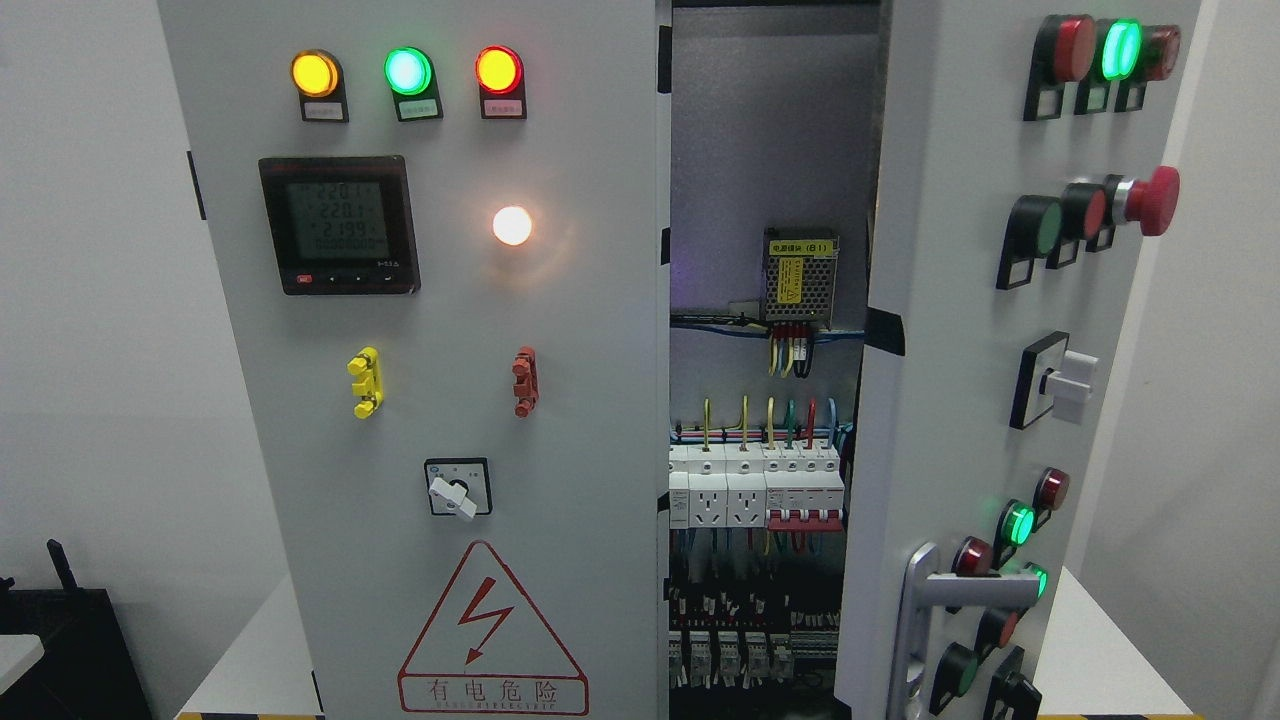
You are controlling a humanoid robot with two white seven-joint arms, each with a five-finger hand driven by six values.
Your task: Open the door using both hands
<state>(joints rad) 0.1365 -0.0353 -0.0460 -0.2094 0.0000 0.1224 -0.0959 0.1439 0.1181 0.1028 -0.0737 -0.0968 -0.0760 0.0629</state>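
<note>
A grey electrical cabinet fills the head view. Its left door [420, 400] is closed flat and carries four lit lamps, a digital meter [338, 224], a rotary switch [457, 487] and a red warning triangle. The right door [960, 400] stands swung open toward me, edge-on, with buttons, lamps and a silver handle [925, 600] low on it. Between the doors the interior [760, 450] shows a power supply, coloured wires, sockets and breakers. No robot hand or arm appears in the picture.
The cabinet stands on a white table [250, 650]. A dark object [60, 620] sits at the lower left. White walls lie to both sides. A red emergency button [1155, 200] juts out from the open door.
</note>
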